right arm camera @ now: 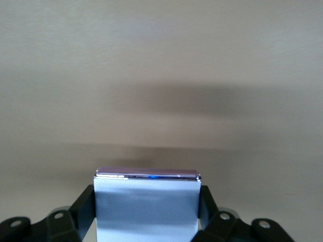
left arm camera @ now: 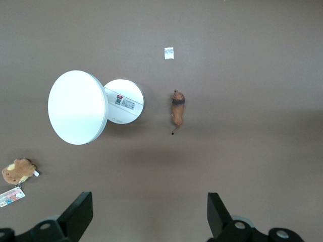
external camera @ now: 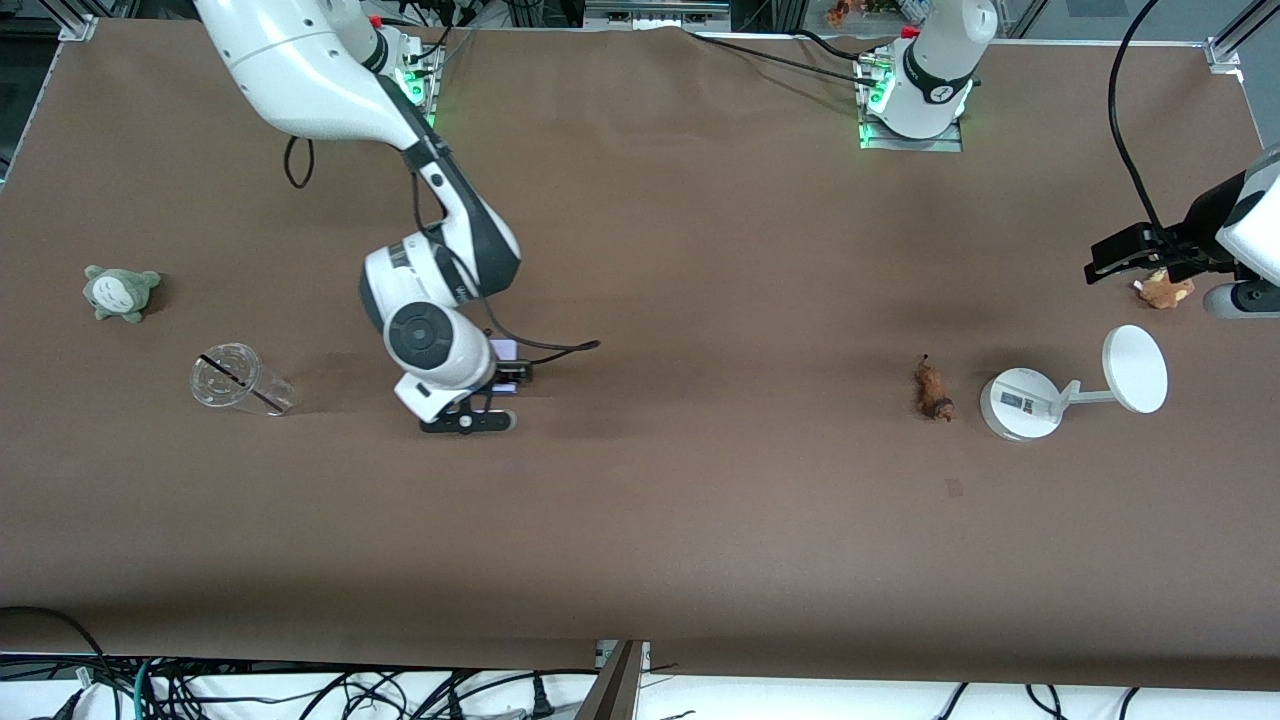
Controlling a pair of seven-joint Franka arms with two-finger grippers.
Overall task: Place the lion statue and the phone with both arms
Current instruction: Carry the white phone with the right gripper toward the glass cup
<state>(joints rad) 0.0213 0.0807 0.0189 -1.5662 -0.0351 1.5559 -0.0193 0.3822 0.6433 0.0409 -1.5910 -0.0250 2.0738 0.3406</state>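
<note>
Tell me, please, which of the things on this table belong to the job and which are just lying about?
Part of the job:
- phone, clamped in the right gripper
- lion statue, lying on the table beside the white stand; the open left gripper is up over the brown plush

Lying about:
- white stand
- brown plush
- grey-green plush
- clear cup

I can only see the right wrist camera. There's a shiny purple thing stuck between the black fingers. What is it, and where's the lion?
Observer: That's the phone, and the right gripper is shut on it, up over the table.
Operator: And the lion?
Observer: The lion statue lies on the table, right beside the white round-based stand, at the left arm's end.
Operator: Is the other hand grabbing it?
Observer: No. The left gripper hangs open in the air over that end, holding nothing.
</note>
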